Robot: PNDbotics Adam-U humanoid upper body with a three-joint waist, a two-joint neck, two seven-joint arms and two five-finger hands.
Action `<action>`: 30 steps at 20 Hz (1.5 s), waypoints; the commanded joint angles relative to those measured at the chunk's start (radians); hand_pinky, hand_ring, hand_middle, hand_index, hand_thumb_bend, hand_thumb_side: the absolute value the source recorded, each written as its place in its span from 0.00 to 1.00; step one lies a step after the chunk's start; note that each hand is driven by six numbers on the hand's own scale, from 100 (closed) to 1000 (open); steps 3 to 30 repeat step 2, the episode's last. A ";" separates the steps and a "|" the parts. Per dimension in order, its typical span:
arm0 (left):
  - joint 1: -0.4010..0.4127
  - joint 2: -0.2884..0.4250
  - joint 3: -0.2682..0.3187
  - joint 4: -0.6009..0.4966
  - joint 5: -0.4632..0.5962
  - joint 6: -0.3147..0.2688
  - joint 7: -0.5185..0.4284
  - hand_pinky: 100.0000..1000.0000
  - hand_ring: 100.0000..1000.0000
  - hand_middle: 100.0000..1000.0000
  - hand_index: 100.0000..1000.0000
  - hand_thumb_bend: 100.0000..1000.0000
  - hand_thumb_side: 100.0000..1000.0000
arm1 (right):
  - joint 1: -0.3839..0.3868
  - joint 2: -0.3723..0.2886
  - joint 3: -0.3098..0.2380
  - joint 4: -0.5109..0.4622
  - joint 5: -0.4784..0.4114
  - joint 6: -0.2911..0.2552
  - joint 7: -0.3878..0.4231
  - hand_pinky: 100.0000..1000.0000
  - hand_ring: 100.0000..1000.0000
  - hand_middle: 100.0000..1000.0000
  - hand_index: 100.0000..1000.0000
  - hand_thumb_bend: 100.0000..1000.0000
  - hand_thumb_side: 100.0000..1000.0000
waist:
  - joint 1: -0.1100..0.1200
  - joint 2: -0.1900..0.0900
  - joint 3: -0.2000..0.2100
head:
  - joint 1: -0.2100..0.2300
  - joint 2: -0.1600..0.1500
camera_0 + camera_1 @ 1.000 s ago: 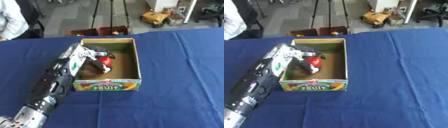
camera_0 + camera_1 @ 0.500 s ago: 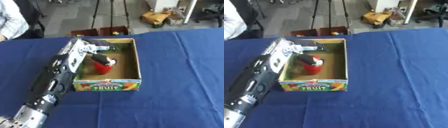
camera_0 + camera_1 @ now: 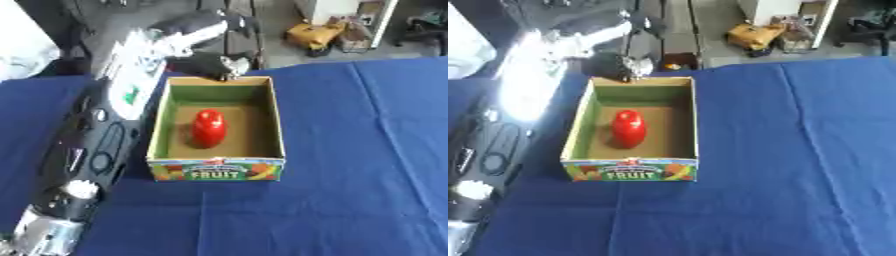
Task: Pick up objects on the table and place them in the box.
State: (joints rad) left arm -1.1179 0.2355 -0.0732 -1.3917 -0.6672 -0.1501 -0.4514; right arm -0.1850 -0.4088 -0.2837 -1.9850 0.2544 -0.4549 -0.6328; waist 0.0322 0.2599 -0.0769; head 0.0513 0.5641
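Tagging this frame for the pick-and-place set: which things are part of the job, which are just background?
Job:
- fruit box, open-topped, on the blue table
- red object, lying inside the box
- left hand, above the box's far edge, holding nothing

Background:
- yellow item on the floor behind the table
- white cabinet beyond it

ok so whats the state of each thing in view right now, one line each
fruit box: open-topped, upright on the blue table, holding one item
red object: lying on the box floor, nothing touching it
left hand: raised above the far rim of the box, holding nothing, fingers open
right hand: not in view
blue table cloth: spread flat over the table, faint creases
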 commanded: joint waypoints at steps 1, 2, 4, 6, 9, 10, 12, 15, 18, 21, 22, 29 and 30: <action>0.011 0.053 0.025 -0.123 0.124 0.078 0.156 0.65 0.75 0.68 0.96 0.00 0.73 | -0.005 -0.021 -0.012 -0.015 0.007 -0.003 -0.011 0.69 0.73 0.53 0.73 0.00 0.91 | -0.009 -0.018 0.005 | -0.012 0.005; 0.025 0.058 0.029 -0.152 0.172 0.101 0.198 0.63 0.74 0.67 0.96 0.00 0.74 | -0.005 -0.022 -0.013 -0.015 0.008 -0.004 -0.014 0.69 0.73 0.53 0.73 0.00 0.91 | -0.010 -0.018 0.008 | -0.016 0.005; 0.025 0.058 0.029 -0.152 0.172 0.101 0.198 0.63 0.74 0.67 0.96 0.00 0.74 | -0.005 -0.022 -0.013 -0.015 0.008 -0.004 -0.014 0.69 0.73 0.53 0.73 0.00 0.91 | -0.010 -0.018 0.008 | -0.016 0.005; 0.025 0.058 0.029 -0.152 0.172 0.101 0.198 0.63 0.74 0.67 0.96 0.00 0.74 | -0.005 -0.022 -0.013 -0.015 0.008 -0.004 -0.014 0.69 0.73 0.53 0.73 0.00 0.91 | -0.010 -0.018 0.008 | -0.016 0.005; 0.025 0.058 0.029 -0.152 0.172 0.101 0.198 0.63 0.74 0.67 0.96 0.00 0.74 | -0.005 -0.022 -0.013 -0.015 0.008 -0.004 -0.014 0.69 0.73 0.53 0.73 0.00 0.91 | -0.010 -0.018 0.008 | -0.016 0.005; 0.025 0.058 0.029 -0.152 0.172 0.101 0.198 0.63 0.74 0.67 0.96 0.00 0.74 | -0.005 -0.022 -0.013 -0.015 0.008 -0.004 -0.014 0.69 0.73 0.53 0.73 0.00 0.91 | -0.010 -0.018 0.008 | -0.016 0.005; 0.025 0.058 0.029 -0.152 0.172 0.101 0.198 0.63 0.74 0.67 0.96 0.00 0.74 | -0.005 -0.022 -0.013 -0.015 0.008 -0.004 -0.014 0.69 0.73 0.53 0.73 0.00 0.91 | -0.010 -0.018 0.008 | -0.016 0.005; 0.025 0.058 0.029 -0.152 0.172 0.101 0.198 0.63 0.74 0.67 0.96 0.00 0.74 | -0.005 -0.022 -0.013 -0.015 0.008 -0.004 -0.014 0.69 0.73 0.53 0.73 0.00 0.91 | -0.010 -0.018 0.008 | -0.016 0.005; 0.025 0.058 0.029 -0.152 0.172 0.101 0.198 0.63 0.74 0.67 0.96 0.00 0.74 | -0.005 -0.022 -0.013 -0.015 0.008 -0.004 -0.014 0.69 0.73 0.53 0.73 0.00 0.91 | -0.010 -0.018 0.008 | -0.016 0.005; 0.025 0.058 0.029 -0.152 0.172 0.101 0.198 0.63 0.74 0.67 0.96 0.00 0.74 | -0.005 -0.022 -0.013 -0.015 0.008 -0.004 -0.014 0.69 0.73 0.53 0.73 0.00 0.91 | -0.010 -0.018 0.008 | -0.016 0.005; 0.025 0.058 0.029 -0.152 0.172 0.101 0.198 0.63 0.74 0.67 0.96 0.00 0.74 | -0.005 -0.022 -0.013 -0.015 0.008 -0.004 -0.014 0.69 0.73 0.53 0.73 0.00 0.91 | -0.010 -0.018 0.008 | -0.016 0.005; 0.025 0.058 0.029 -0.152 0.172 0.101 0.198 0.63 0.74 0.67 0.96 0.00 0.74 | -0.005 -0.022 -0.013 -0.015 0.008 -0.004 -0.014 0.69 0.73 0.53 0.73 0.00 0.91 | -0.010 -0.018 0.008 | -0.016 0.005; 0.025 0.058 0.029 -0.152 0.172 0.101 0.198 0.63 0.74 0.67 0.96 0.00 0.74 | -0.005 -0.022 -0.013 -0.015 0.008 -0.004 -0.014 0.69 0.73 0.53 0.73 0.00 0.91 | -0.010 -0.018 0.008 | -0.016 0.005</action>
